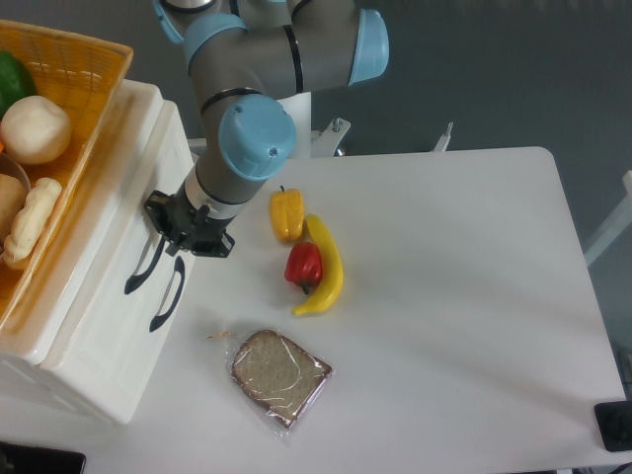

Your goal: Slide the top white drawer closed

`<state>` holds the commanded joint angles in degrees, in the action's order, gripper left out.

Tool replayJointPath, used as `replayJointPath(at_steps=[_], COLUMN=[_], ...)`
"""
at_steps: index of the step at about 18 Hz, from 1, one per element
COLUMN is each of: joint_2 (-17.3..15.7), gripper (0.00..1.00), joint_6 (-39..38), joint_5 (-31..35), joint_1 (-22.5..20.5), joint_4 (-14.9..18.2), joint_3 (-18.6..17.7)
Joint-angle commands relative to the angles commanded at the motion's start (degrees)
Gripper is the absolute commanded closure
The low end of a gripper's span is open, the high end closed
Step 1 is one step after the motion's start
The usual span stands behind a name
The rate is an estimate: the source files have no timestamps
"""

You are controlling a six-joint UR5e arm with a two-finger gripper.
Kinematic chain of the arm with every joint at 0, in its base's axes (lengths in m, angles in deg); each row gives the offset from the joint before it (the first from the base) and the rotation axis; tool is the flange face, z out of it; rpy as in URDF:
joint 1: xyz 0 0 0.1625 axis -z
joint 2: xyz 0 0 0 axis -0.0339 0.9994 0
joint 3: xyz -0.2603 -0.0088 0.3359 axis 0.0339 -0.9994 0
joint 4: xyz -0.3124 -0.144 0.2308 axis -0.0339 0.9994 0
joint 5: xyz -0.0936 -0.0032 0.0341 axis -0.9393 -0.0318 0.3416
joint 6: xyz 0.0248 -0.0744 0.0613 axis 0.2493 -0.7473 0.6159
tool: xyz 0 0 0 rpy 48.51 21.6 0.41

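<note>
From where I stand the white cabinet (pixel 109 365) fills the nine o'clock side of the scene, and the top white drawer (pixel 123 212) sits in its upper half, its glossy front lying nearly level with the front of the lower white drawer (pixel 133 341) at about five o'clock from it. Its curved black handle (pixel 141 272) runs down the front, with the lower drawer's matching handle (pixel 168 294) just beside it at about five o'clock.

The gripper (pixel 176 237) hangs at the upper end of that handle, pressed right up to the drawer front; the drawer lies at roughly nine o'clock from the dark fingers. They are bunched against the handle's top end, and I cannot tell whether they are apart or closed, nor whether they grasp the handle or merely touch it. The grey and blue arm (pixel 247 118) rises from there toward twelve o'clock.

An orange wicker basket (pixel 74 74) sits on top of the cabinet, holding pale round and long foods and something green.

On the white table (pixel 464 296), at three o'clock from the gripper, lie a yellow pepper (pixel 286 214), a red pepper (pixel 303 265) and a banana (pixel 329 267), the red pepper touching the banana. A wrapped slice of bread (pixel 278 375) rests toward six o'clock.
</note>
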<state>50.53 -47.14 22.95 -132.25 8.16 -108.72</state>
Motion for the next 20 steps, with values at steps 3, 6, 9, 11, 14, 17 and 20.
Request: replayJointPath(at_steps=[3,6,9,11,14,17,20], joint_2=[0.44,0.79,2.89,4.74,7.03,7.47,10.01], gripper=[0.28,0.00,0.00,0.00,0.00,0.00,0.00], joint_6=[0.00,0.52,2.11,3.24,14.80,31.59,42.16], joint_5=[0.26,3.68,9.83,11.51,13.44,13.62,15.02], joint_1=[-4.39,-8.09,-11.25,-13.80,-16.79,-20.66,-22.51], joint_4=[-0.26,-1.49,-8.15,-11.15,-11.43,-11.34,-12.30], joint_3=[2.20,4.31,4.49,5.36,6.86,6.86,7.21])
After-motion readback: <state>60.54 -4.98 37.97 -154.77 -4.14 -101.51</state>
